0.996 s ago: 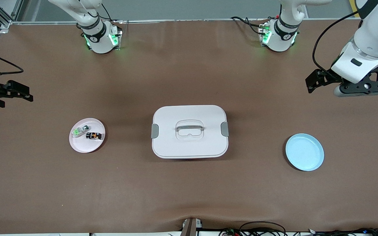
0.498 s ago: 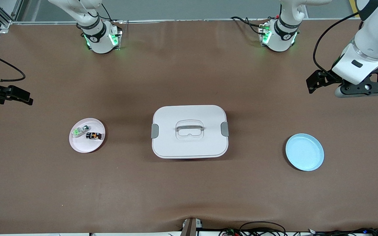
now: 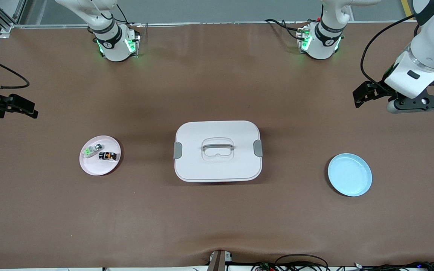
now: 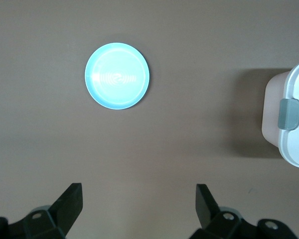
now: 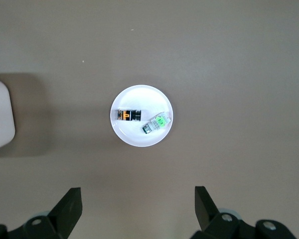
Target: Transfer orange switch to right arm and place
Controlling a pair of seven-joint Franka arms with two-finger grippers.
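The orange switch (image 3: 109, 156) lies on its side in a small pink plate (image 3: 89, 167) toward the right arm's end of the table, just beside a green-and-clear part (image 3: 91, 150) that shares the plate. Taking the plate as a clock in the front view, the switch sits at about three o'clock and the green part at about eleven. There may be printing on the switch's orange face, but it is too small for me to read.

In the middle of the table stands a white box (image 3: 217, 150) with a lid, a recessed handle (image 3: 217, 146) and grey clips at both ends. A pale blue plate (image 3: 349, 174) rests toward the left arm's end, with nothing in it.

The right gripper (image 5: 134, 206) hangs high over the table edge at its own end, looking down on the pink plate, fingers spread wide and holding nothing. The left gripper (image 4: 139, 206) hovers over the bare brown table (image 3: 217, 222) at its end, fingers likewise wide apart and empty, with the blue plate below it.
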